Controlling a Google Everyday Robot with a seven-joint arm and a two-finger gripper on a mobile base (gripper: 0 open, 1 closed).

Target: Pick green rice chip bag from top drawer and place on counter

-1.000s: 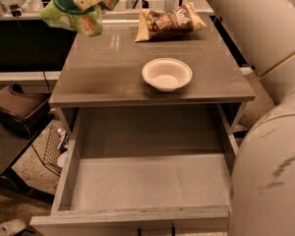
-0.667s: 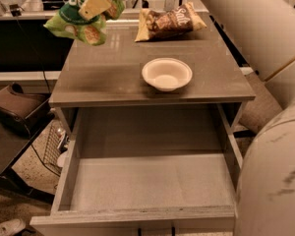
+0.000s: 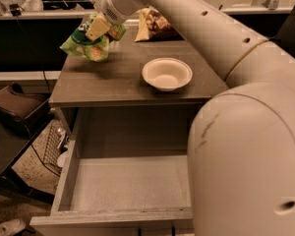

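The gripper is clamped on the crinkled green rice chip bag, which hangs under it above the far left corner of the smooth counter. To its right lie a brown chip bag and a round white bowl. Below it and nearer to me, the top drawer stands open with a flat grey bottom. The thick white arm hides the drawer's right side.

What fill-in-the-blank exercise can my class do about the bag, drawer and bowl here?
The hand holds the green rice chip bag over the counter's far ____ corner.
The top drawer is not shut but ____.
The white bowl sits on the counter, to the bag's ____.
Missing words: left, open, right.
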